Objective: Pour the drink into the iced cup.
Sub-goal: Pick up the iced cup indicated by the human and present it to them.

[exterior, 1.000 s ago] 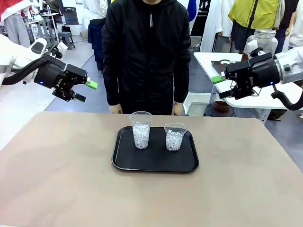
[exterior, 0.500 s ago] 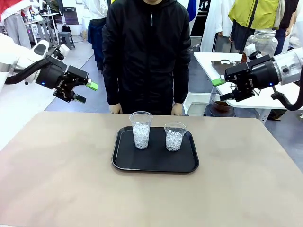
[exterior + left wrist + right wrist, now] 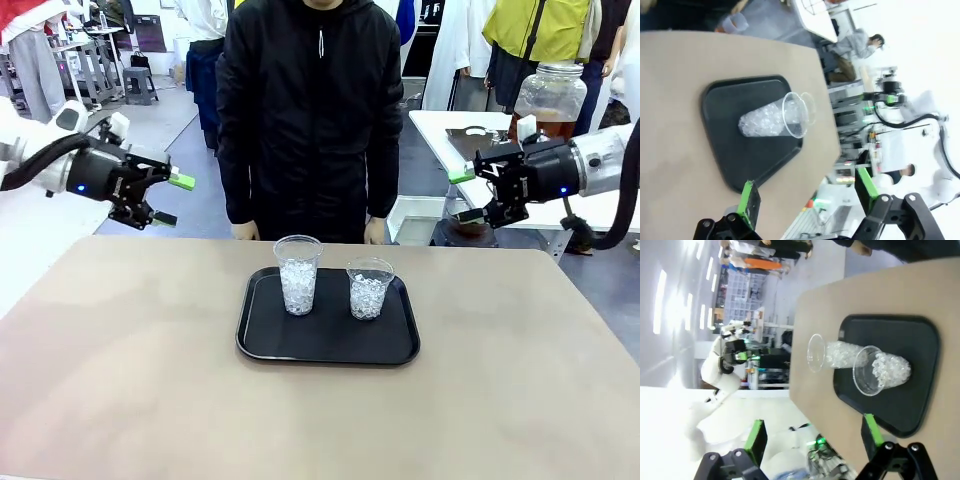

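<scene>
Our left gripper (image 3: 172, 200) and right gripper (image 3: 462, 195) hang empty, jaws apart, while the drink (image 3: 556, 127) sits in a jar (image 3: 548, 92) on a side table (image 3: 435, 125) beyond the right one — we should likely grip the thin taller iced cup (image 3: 298, 275) on the tray (image 3: 300, 350) gently, keeping it upright.

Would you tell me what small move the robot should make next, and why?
Probably lower the right gripper toward the shorter iced cup: the gripper hangs open and empty in the air, and that cup, the nearer one, holds only ice, no drink.
</scene>
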Controlling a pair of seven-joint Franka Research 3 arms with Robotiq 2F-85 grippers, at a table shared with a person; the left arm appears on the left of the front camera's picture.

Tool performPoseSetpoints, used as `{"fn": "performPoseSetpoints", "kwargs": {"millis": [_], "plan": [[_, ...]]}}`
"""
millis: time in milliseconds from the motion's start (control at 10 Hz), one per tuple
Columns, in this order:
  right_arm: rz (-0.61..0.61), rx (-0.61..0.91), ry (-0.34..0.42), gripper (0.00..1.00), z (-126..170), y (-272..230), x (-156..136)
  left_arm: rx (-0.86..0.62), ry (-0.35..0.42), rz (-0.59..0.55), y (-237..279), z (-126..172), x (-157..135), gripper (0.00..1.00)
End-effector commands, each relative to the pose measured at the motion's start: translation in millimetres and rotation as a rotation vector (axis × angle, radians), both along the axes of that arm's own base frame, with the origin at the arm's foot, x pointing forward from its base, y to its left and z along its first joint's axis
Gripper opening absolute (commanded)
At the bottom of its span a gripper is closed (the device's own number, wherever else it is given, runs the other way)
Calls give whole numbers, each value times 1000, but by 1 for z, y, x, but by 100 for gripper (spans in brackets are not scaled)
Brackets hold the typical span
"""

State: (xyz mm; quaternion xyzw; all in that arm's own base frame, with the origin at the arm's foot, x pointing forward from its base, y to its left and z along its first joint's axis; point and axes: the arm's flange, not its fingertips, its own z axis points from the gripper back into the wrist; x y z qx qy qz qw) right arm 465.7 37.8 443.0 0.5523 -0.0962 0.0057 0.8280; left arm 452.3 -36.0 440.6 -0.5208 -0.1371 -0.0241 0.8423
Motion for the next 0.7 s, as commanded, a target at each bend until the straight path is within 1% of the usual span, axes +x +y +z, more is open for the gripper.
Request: {"fn": "performPoseSetpoints", "kwargs": {"millis": [0,100,200,300,400,500,600], "plan": [[-38,141,136,100,-16,-19,32,-143,80,-9,19,-20,14,100],[-48,179,173,100,-28,-23,39,-192,133,-15,23,-33,21,100],[-52,212,210,100,-40,-26,45,-224,159,-21,25,-43,28,100],[-63,234,239,100,-52,-29,52,-252,167,-48,25,-54,37,100],[-70,252,258,100,-62,-32,58,-260,156,-67,26,-65,46,100],[-66,271,276,100,-73,-35,65,-271,126,-87,28,-76,54,100],[-60,269,245,100,-77,-37,71,-274,100,-95,30,-79,58,100]]}}
